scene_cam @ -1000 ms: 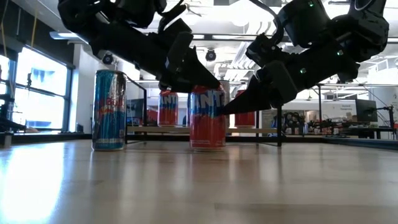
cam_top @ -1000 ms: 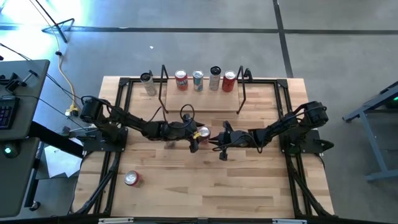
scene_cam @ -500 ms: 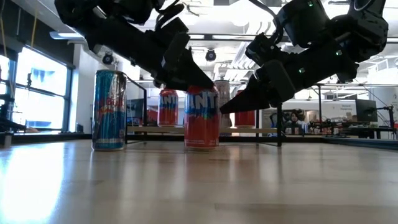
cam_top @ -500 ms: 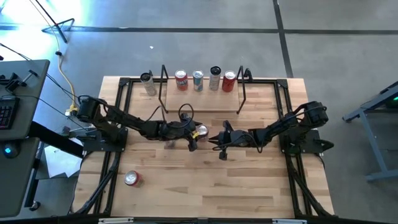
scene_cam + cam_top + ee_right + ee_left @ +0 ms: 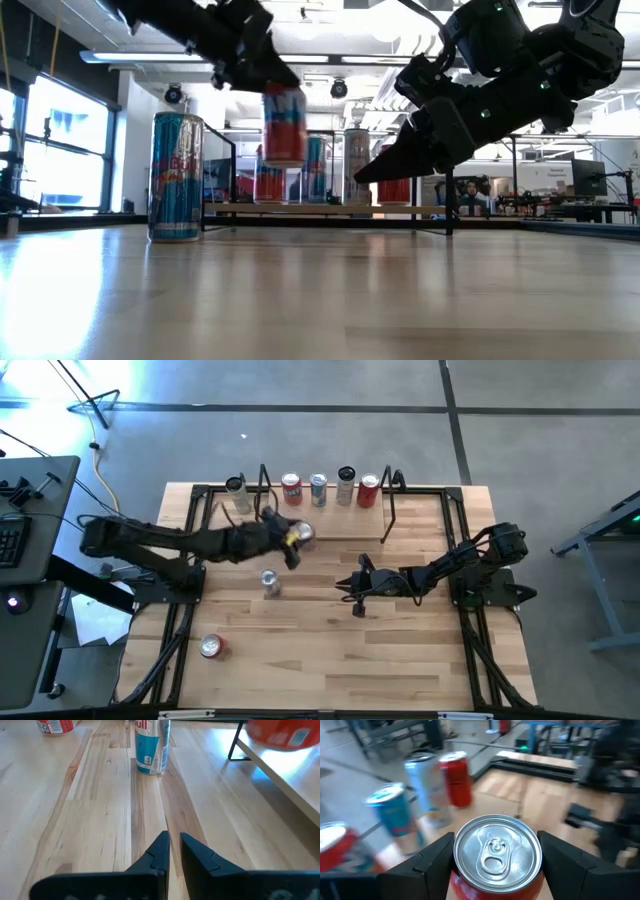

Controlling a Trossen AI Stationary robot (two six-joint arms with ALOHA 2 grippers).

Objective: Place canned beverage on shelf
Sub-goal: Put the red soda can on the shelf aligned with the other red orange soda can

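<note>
Red can (image 5: 298, 537) in left tool (image 5: 290, 540), shelf (image 5: 325, 525) w/ four cans

Seen level across a pale wooden table (image 5: 320, 290). A dark robot arm reaches in from the upper left; its left gripper (image 5: 262, 75) grips a red can (image 5: 284, 124) by the top, lifted clear of the table. A tall blue can (image 5: 176, 176) stands on the table at left. Behind, a low shelf (image 5: 330, 209) carries several upright cans. At upper right, the right gripper (image 5: 365, 176) hangs above the table, fingers drawn to a point. A bright room lies beyond.
</note>
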